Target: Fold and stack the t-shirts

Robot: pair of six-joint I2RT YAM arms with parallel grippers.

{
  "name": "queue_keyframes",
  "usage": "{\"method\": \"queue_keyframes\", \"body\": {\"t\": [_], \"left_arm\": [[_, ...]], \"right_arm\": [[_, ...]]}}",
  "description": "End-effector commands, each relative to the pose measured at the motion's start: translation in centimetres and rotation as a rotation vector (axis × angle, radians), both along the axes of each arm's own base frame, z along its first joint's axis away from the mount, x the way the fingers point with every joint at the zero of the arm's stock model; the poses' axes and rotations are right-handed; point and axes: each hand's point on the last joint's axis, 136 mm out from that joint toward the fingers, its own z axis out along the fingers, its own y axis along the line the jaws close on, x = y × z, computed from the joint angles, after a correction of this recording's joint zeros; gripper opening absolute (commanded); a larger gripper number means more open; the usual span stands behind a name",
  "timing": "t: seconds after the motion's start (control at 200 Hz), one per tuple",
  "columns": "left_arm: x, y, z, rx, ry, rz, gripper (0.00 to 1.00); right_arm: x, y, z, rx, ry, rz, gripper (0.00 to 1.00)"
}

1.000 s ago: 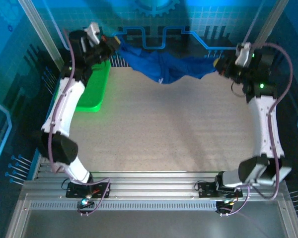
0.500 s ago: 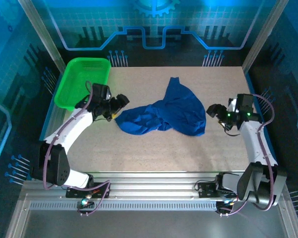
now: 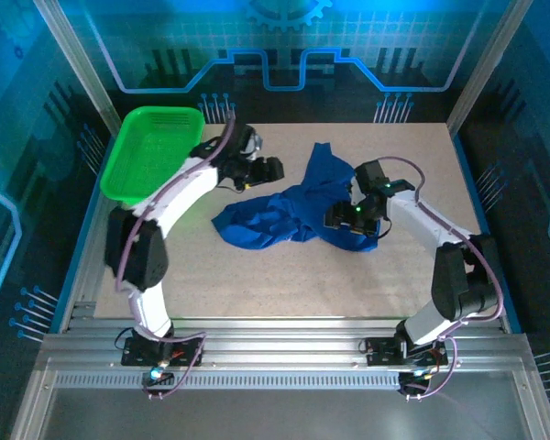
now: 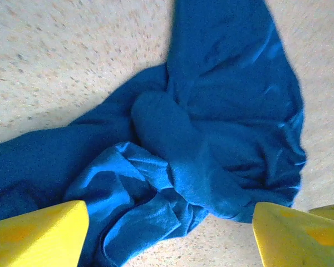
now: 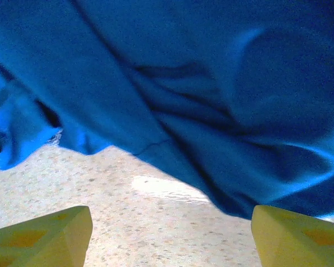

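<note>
The blue t-shirt (image 3: 298, 209) lies crumpled on the counter (image 3: 293, 284), in its middle and toward the far side. A narrow tongue of cloth runs toward the far edge, one lobe spreads to the left, and a wider one spreads to the right under the right arm. The near third of the counter is bare from side to side, and so is the far right corner. The green basket (image 3: 151, 151) sits at the far left corner, clear of the shirt, with a strip of bare counter between them.

The left fingers (image 3: 271, 170) hang over that strip, just beside the shirt's tongue and beyond its left lobe. In the left wrist view the two yellow tips (image 4: 36, 233) stand wide apart at the bottom corners, with the bunched cloth ahead of them and nothing pinched. The right fingers (image 3: 335, 218) are over the shirt's right lobe. In the right wrist view they (image 5: 42, 236) are spread just as wide, with bare counter between them and the hem of the cloth just ahead. Neither pair touches the cloth.

The folds that face up are plain blue; no writing can be read on them.

Half a second ago the left fingers were at the tip of the left lobe and the right ones were off the shirt's right edge. Both have since come inward. The shirt keeps the same shape and place, and the basket has not moved.
</note>
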Motion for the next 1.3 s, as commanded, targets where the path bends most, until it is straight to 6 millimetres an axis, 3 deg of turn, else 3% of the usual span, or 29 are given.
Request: {"method": "queue_keyframes", "body": {"t": [0.0,0.29,0.665,0.72,0.795,0.96,1.156,1.296], "left_arm": [[-0.9,-0.7,-1.3,0.095,0.032,-0.098,0.75],[1.0,0.2,-5.3,0.259,0.046,-0.074,0.64],[2.7,1.0,-9.3,0.363,0.052,-0.064,0.58],[3.0,0.6,-9.8,0.349,0.052,-0.067,0.52],[3.3,0.1,-10.1,0.323,0.056,-0.065,0.35],[3.4,-1.2,-7.8,0.241,0.024,-0.076,0.00],[1.9,-1.1,-2.5,0.164,-0.061,-0.073,0.00],[0.4,-0.4,0.4,0.130,-0.099,-0.058,0.00]], "right_arm": [[-0.6,-2.5,-0.6,-0.037,0.027,-0.088,0.76],[-1.6,-5.4,-2.2,-0.032,0.073,-0.178,0.76],[-2.1,-6.3,-4.4,-0.003,0.114,-0.227,0.75],[-2.1,-6.4,-4.7,-0.003,0.118,-0.232,0.75],[-2.2,-6.7,-5.1,-0.009,0.127,-0.244,0.74],[-2.2,-7.1,-5.8,-0.007,0.132,-0.278,0.71],[-1.6,-6.4,-6.6,0.028,0.154,-0.294,0.61],[-1.6,-5.9,-7.8,0.039,0.185,-0.312,0.43]]}}
